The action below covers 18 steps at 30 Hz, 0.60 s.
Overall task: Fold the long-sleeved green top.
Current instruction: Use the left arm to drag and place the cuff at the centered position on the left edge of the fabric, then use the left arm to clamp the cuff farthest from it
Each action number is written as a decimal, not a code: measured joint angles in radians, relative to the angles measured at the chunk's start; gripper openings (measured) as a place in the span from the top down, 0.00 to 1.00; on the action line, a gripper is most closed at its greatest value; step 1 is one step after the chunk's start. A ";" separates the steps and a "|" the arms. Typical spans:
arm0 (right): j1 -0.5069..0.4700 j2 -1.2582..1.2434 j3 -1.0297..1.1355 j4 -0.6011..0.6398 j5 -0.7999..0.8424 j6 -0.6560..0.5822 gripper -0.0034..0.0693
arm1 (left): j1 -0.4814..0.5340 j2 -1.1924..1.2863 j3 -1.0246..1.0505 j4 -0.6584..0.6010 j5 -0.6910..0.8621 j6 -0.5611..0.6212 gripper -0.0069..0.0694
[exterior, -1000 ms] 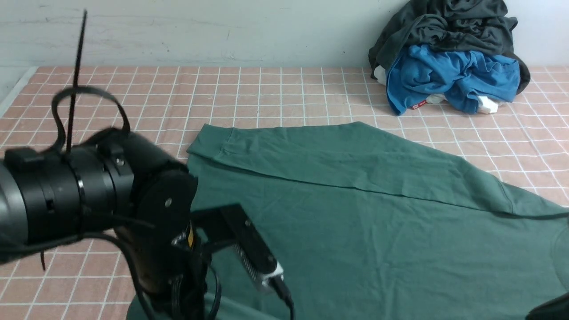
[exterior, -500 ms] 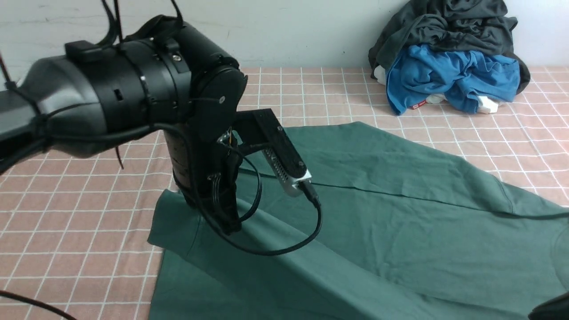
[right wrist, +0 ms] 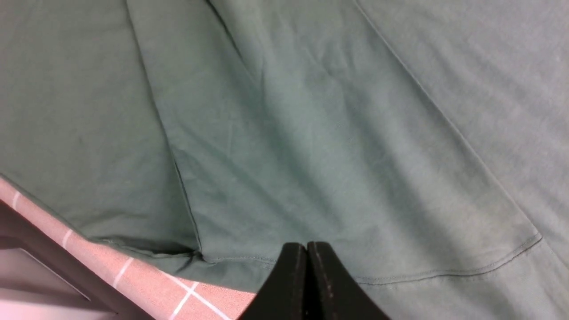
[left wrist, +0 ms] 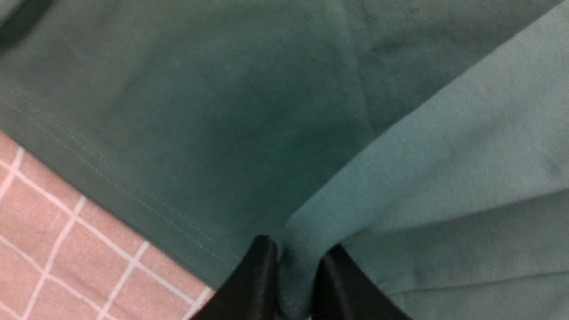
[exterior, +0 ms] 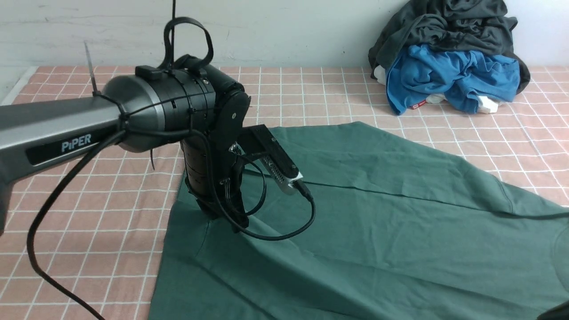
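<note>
Over green top (exterior: 400, 231), left gripper (left wrist: 295, 280) shifted.

left arm (exterior: 66, 129) extended, wrist (exterior: 206, 173) bent steeply down; right jaws pressed together.

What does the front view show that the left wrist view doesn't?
Only the front view: the blue garment, the dark grey garment and the pale wall.
Only the left wrist view: the left gripper's fingertips pinching cloth.
Both: the green top and the pink checked cloth with white lines.
</note>
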 joint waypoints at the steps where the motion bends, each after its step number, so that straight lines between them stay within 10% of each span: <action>1: 0.000 0.000 0.000 -0.008 0.000 0.005 0.97 | 0.001 0.006 0.000 0.000 -0.003 -0.005 0.71; 9: 0.000 0.003 -0.067 -0.125 0.007 0.045 0.96 | 0.083 0.019 -0.081 -0.045 -0.013 -0.198 0.44; 18: 0.000 0.105 -0.202 -0.187 0.007 0.100 0.88 | 0.276 0.095 -0.229 -0.245 -0.012 -0.217 0.39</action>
